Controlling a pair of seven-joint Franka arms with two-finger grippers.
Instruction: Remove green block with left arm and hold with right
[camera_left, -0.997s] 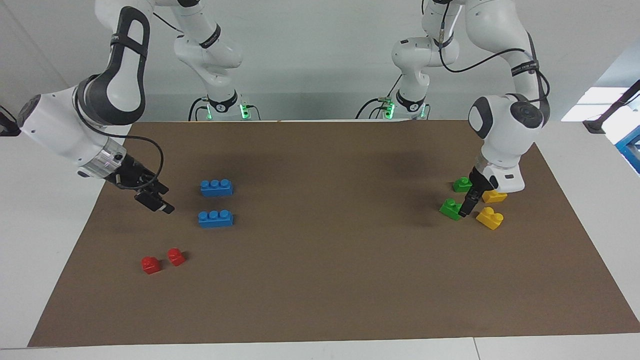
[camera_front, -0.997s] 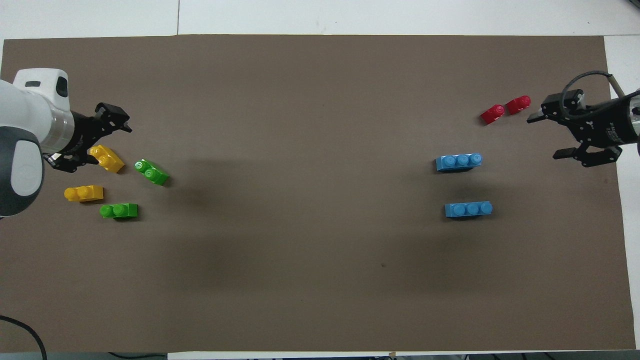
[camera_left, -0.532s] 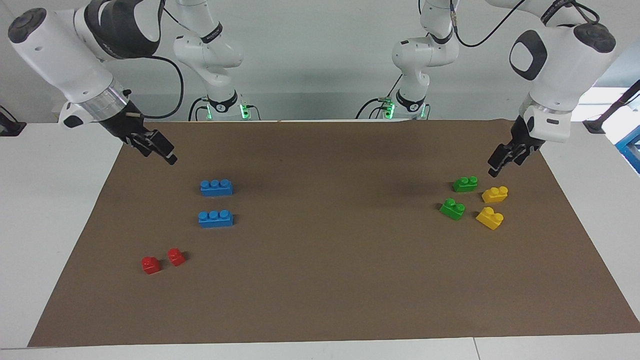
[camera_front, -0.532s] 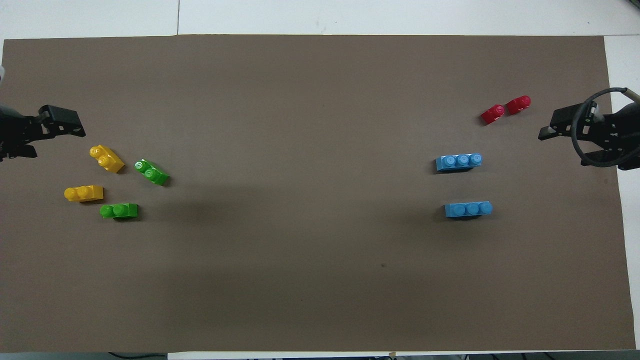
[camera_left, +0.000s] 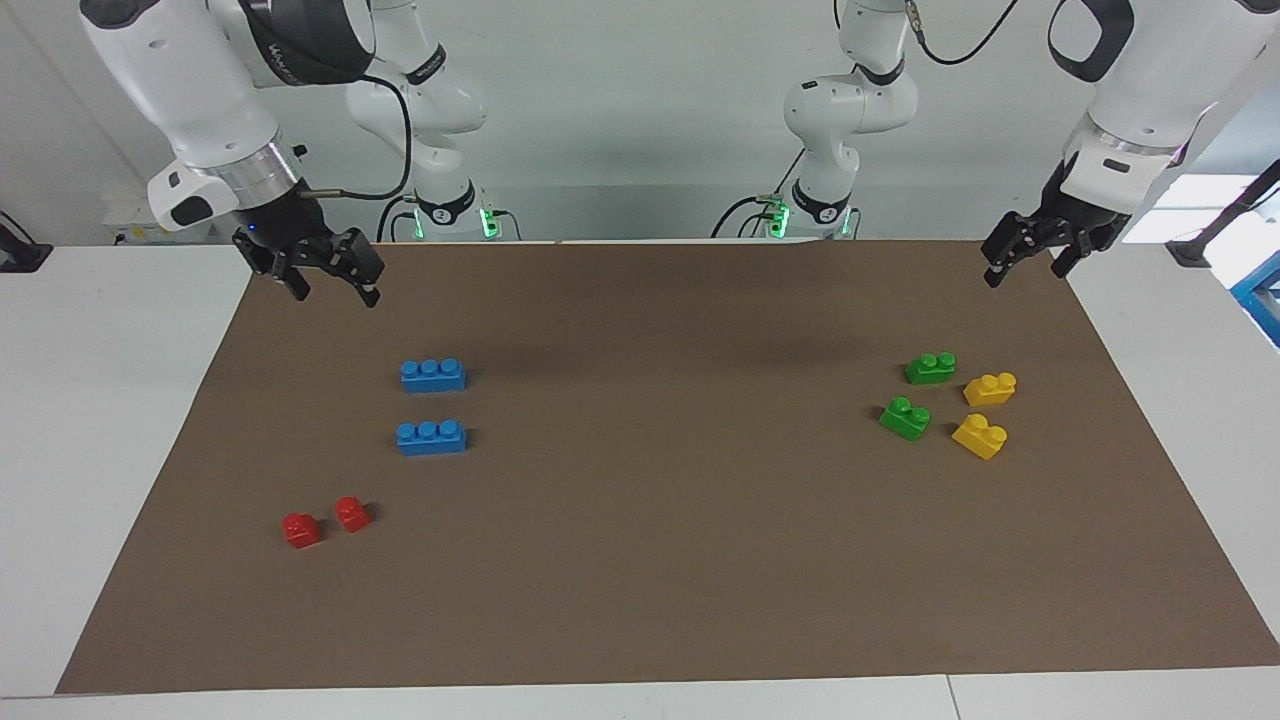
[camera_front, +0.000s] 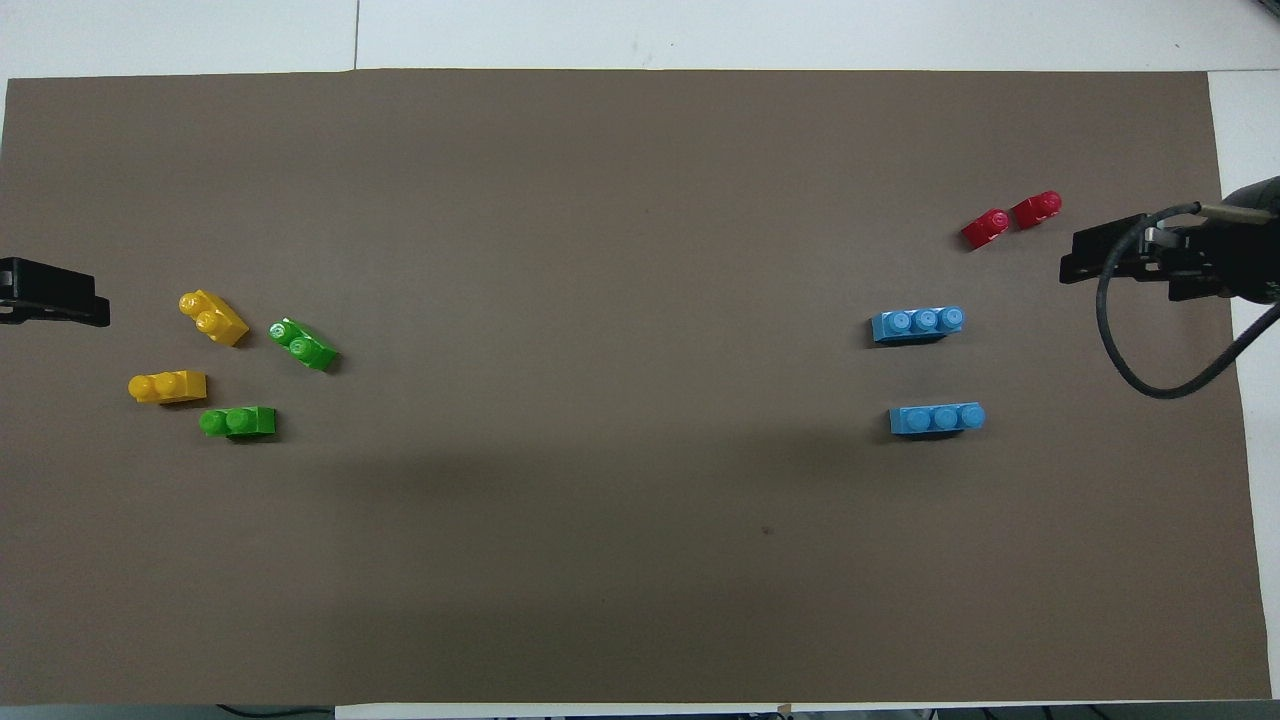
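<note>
Facing view: left gripper (camera_left: 1023, 262) up at upper right, open, empty, lifted off green block (camera_left: 930, 368); right gripper (camera_left: 330, 283) also raised, open.

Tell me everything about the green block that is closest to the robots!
The green block is a small, shiny, bright green plastic brick with two round studs on top. It sits flat on the brown mat, studs up, at the left arm's end of the table. Nothing touches it. A yellow block lies beside it, and a second green block lies a bit farther from the robots. No gripper holds it.
</note>
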